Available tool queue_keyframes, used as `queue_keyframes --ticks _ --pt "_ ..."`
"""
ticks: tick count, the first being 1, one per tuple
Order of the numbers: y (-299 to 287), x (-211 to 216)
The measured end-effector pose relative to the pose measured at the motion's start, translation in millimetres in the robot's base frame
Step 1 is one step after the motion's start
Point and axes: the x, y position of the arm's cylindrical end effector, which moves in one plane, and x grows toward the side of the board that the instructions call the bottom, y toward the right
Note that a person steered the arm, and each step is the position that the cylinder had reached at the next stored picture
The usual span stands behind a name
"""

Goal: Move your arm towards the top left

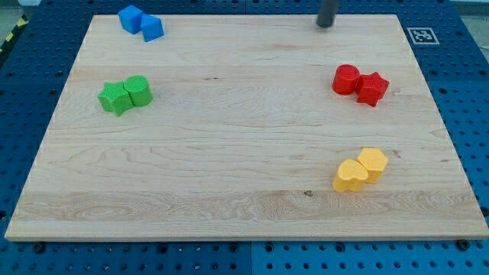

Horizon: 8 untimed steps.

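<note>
Most of the way remains: my tip has no jaws, and the blue blocks lie far to its left.

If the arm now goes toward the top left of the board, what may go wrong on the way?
1. My tip is at the view's top edge, right of centre. A straight slide left along that edge likely leads to the blue pair, the blue cube and the blue block beside it, and could knock them.
2. Those blocks sit close to the wooden board's top-left edge, so a push might send them off.
3. The green, red and yellow pairs lie lower, probably safe.
</note>
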Motion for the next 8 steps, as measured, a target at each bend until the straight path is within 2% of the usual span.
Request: queue_keyframes --ticks 1,3,6,7,8 --pt "-36 14" --pt "-139 71" --pt "-330 81" --pt "-386 49" --pt "-412 -10"
